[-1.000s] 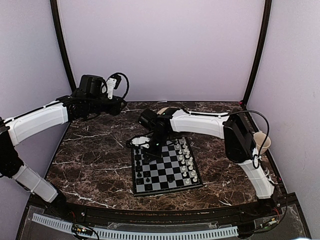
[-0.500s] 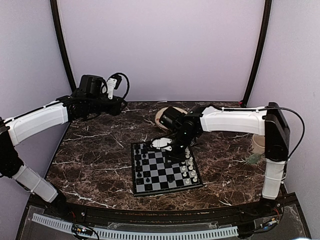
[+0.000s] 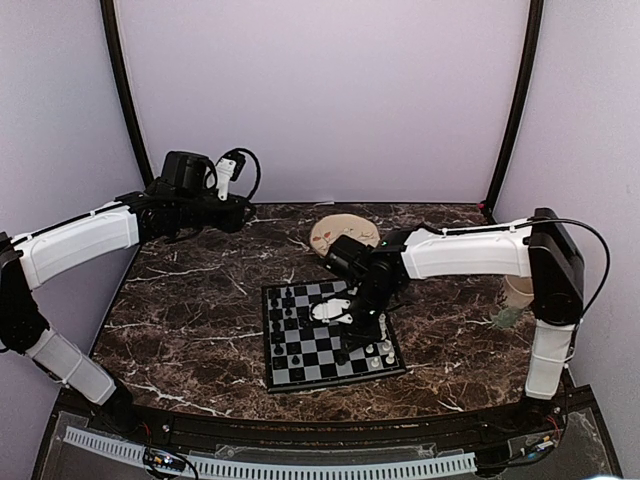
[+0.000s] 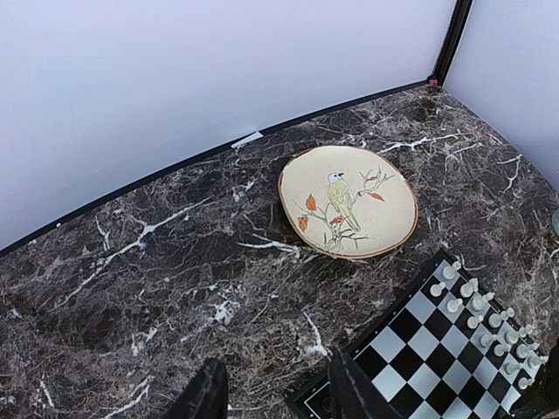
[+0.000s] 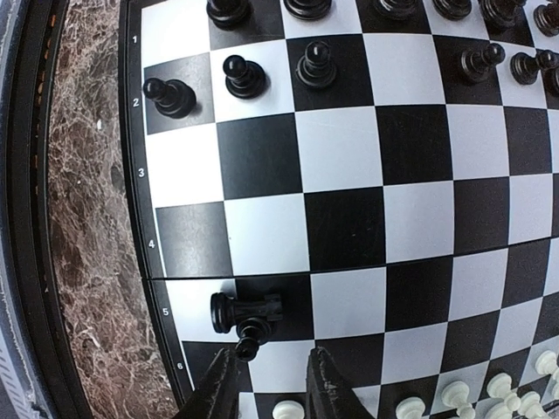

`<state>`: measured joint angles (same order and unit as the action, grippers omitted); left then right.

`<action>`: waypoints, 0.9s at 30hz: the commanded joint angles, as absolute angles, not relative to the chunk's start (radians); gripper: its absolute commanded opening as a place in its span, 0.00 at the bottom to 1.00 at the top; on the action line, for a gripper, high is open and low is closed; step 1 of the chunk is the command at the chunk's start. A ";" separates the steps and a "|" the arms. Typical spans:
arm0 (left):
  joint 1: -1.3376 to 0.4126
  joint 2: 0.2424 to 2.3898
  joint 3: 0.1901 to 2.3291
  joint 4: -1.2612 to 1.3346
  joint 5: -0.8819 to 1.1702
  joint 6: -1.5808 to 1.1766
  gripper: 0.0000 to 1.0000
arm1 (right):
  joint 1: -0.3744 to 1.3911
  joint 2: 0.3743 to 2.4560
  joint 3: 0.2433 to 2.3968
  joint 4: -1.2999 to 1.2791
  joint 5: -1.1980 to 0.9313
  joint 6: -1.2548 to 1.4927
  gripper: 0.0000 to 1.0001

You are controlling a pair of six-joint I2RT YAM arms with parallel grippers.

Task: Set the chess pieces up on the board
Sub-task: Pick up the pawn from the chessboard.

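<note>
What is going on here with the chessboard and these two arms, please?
The right claw hangs open low over the board, right by a black piece lying on its side near the edge. Other black pieces stand along one side, white ones along the opposite side. The left claw, open and empty, is held up at the left side, away from the plate.

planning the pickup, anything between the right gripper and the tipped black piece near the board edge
A standing black pawn. The right gripper hangs open right beside the tipped black piece, which lies on the board; the pawn is between.
</note>
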<state>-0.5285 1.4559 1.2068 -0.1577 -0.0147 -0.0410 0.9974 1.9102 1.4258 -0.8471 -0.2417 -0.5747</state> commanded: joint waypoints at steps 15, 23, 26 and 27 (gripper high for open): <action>-0.530 1.450 1.203 -0.161 0.006 -0.031 0.42 | 1.029 1.954 1.426 -0.858 -0.245 -0.607 0.24; -0.530 1.457 1.205 -0.163 0.013 -0.037 0.42 | 1.029 1.962 1.431 -0.862 -0.234 -0.601 0.13; -0.530 1.460 1.206 -0.165 0.016 -0.038 0.42 | 1.029 1.967 1.433 -0.861 -0.213 -0.598 0.10; -0.530 1.460 1.206 -0.166 0.016 -0.038 0.42 | 1.029 1.970 1.434 -0.858 -0.204 -0.598 0.09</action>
